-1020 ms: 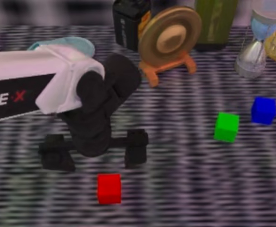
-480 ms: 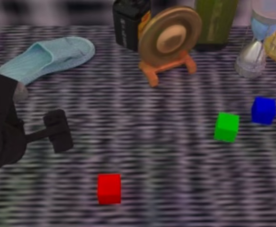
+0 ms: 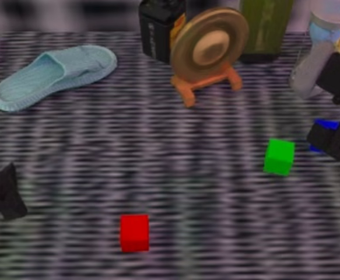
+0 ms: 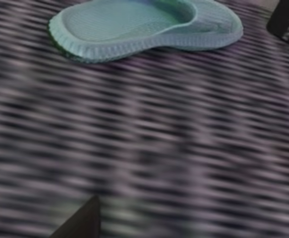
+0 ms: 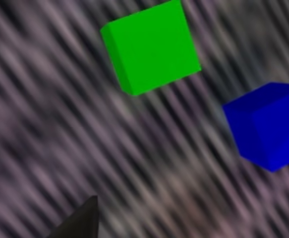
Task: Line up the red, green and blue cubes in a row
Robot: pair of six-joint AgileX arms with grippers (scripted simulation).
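Right gripper hangs over blue cube, partly covering it; finger spread cannot be told. Green cube just beside gripper, red cube well apart. Left gripper idle at worktop's left edge, clear of row; finger spread unreadable.

The right claw hides most of the blue cube; the picture's edge crops both claws.
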